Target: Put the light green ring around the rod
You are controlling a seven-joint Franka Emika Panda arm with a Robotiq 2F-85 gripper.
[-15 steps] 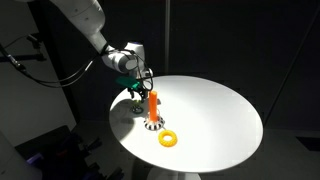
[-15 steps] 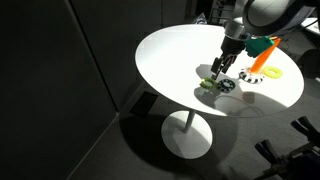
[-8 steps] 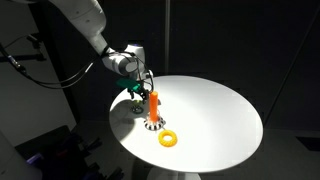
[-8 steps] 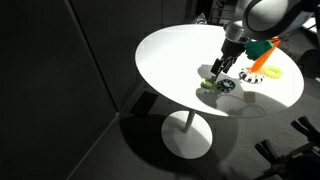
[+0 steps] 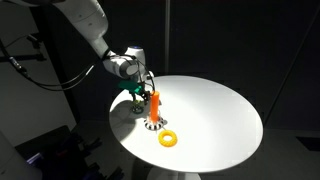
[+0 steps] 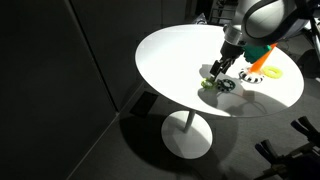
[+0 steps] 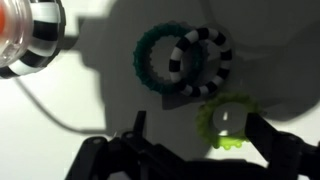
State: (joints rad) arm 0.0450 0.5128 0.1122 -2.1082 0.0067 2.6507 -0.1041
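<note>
The light green ring (image 7: 206, 122) lies flat on the white table (image 5: 215, 110) with its hole facing up; being round, it has no long axis. The rod (image 7: 14, 30) stands upright, well apart from it. The gripper (image 7: 196, 122) hangs over the ring with its jaws spread wide and holding nothing; the ring sits between them, close against one finger (image 7: 272, 142).

tabletop (image 5: 225, 105): carries all items
rod (image 5: 153, 108): upright on the left part of the tabletop, in an exterior view
large ring (image 5: 168, 139): flat, just near-right of rod base
ring pair (image 7: 175, 62): wrist view, one lying partly over the other, apart from rod
small ring (image 7: 208, 118): just beside ring pair, between claw fingers
claw (image 5: 137, 93): left of rod, close
</note>
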